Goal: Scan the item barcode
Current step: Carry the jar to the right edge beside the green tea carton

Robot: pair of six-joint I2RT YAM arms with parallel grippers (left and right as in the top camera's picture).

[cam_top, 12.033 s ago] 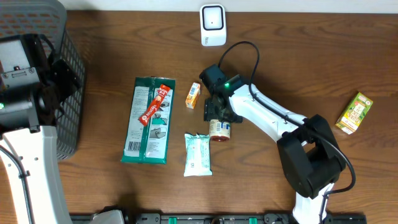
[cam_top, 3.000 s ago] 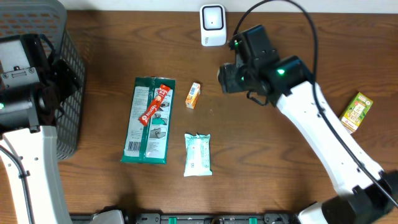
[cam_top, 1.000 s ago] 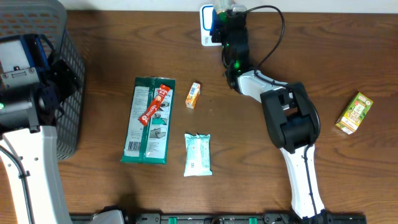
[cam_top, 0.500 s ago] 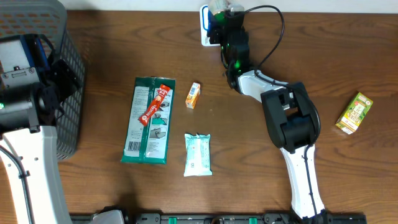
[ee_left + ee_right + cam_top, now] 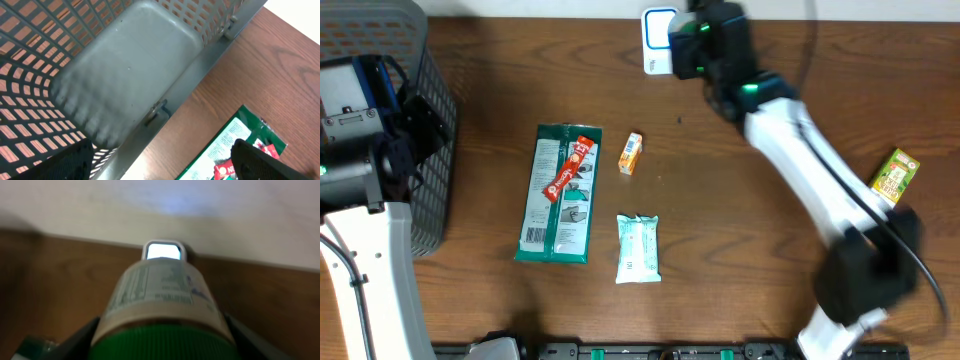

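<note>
The right gripper (image 5: 161, 325) is clasping a white-labelled, green-lidded jar (image 5: 160, 292), pointing lengthwise, base-first, at the scanner (image 5: 162, 251). The left gripper (image 5: 165, 160) is gaping, empty.

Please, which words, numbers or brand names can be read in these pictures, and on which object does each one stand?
No text is legible in any view.
The jar: printed label lines, blurred.
The green package: white print, too small.
The red sachet: white lettering, too small.
The orange box, the white pack, the juice carton: print too small.
The scanner: print too small.
</note>
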